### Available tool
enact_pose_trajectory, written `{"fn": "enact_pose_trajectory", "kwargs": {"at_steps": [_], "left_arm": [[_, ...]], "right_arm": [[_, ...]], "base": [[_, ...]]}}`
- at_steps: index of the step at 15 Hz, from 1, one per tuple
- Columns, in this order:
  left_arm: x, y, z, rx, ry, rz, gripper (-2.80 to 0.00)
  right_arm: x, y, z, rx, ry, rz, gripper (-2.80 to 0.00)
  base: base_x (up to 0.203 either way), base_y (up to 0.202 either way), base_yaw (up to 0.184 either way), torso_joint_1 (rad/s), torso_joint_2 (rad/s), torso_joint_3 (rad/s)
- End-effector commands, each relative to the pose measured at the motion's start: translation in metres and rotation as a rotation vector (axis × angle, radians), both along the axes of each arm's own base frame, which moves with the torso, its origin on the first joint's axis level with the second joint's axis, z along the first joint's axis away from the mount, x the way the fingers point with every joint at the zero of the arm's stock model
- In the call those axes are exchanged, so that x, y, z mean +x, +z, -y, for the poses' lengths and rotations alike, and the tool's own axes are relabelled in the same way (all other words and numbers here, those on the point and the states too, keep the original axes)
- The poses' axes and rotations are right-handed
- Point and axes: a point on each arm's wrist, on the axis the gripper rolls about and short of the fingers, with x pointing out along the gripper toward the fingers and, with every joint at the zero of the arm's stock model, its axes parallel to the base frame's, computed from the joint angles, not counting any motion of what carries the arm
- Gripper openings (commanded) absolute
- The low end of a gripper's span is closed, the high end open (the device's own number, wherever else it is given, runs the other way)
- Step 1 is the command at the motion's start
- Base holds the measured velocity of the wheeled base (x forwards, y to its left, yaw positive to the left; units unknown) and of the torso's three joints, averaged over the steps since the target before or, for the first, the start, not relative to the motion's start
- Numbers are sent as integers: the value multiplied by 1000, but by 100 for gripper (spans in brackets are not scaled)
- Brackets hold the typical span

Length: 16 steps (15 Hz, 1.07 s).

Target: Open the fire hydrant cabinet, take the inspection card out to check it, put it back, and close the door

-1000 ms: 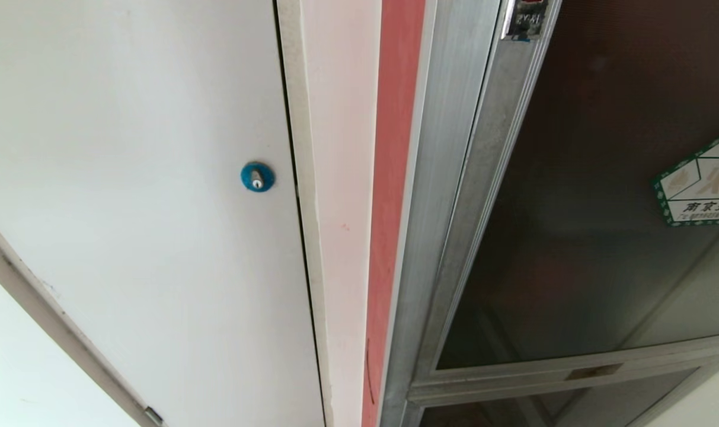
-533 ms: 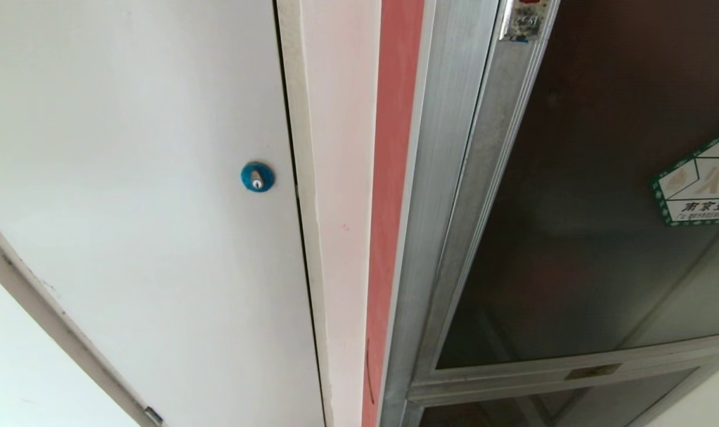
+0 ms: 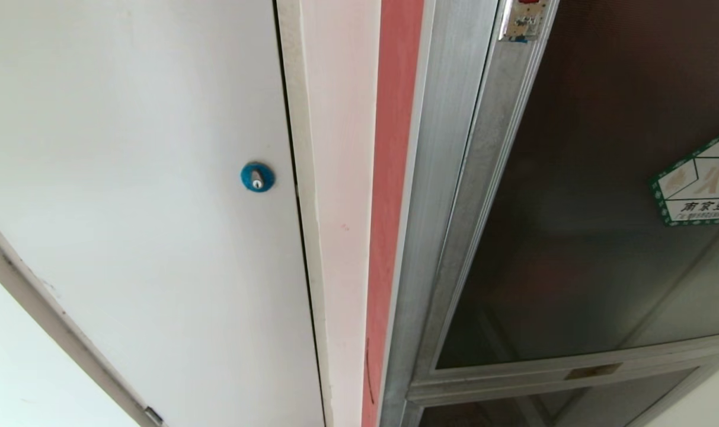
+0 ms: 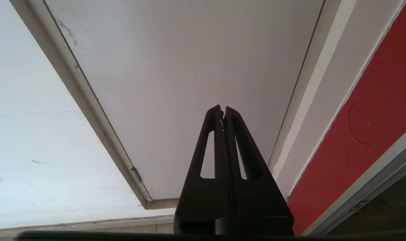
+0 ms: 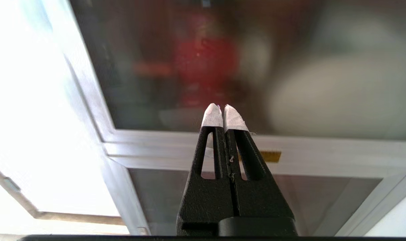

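The fire hydrant cabinet (image 3: 436,178) has an aluminium frame and a red side strip, right of centre in the head view. Its dark glass door (image 3: 572,237) with the green-bordered hexagonal sticker (image 3: 697,184) lies close against the frame. My right gripper (image 5: 223,107) is shut and empty, its white-taped tips pointing at the door (image 5: 290,50) just above its lower rail. Behind the glass a red valve (image 5: 206,63) and a white hose roll (image 5: 340,93) show dimly. The inspection card cannot be made out. My left gripper (image 4: 223,107) is shut and empty, off to the side.
A plain white door (image 3: 128,178) with a blue round lock (image 3: 257,177) stands left of the cabinet; my left gripper faces that white door (image 4: 176,50). A smaller glass panel (image 5: 323,201) sits under the door's rail, which bears a yellow label (image 5: 269,156). A metal latch (image 3: 522,21) is at the door's top corner.
The glass door's frame and sticker have shifted very slightly leftward in the head view. The white door and the cabinet frame stay where they were.
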Motion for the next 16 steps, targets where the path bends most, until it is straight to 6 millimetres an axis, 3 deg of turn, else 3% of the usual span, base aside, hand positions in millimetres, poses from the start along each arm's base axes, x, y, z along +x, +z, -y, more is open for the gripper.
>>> {"fn": "enact_pose_trajectory", "kwargs": {"at_steps": [1,7,16], "left_arm": [[0,0,0,0,1,0,-280],[0,0,0,0,1,2,-280],[0,0,0,0,1,-1,-280]], "right_arm": [[6,-24,0,-2,-12,6,-280],[36,-73,3,-31,-127,10,-280],[36,-84,3,-25,-121,-115,-280]], "base": [[0,0,0,0,0,0],[0,0,0,0,0,0],[0,0,0,0,0,0]]}}
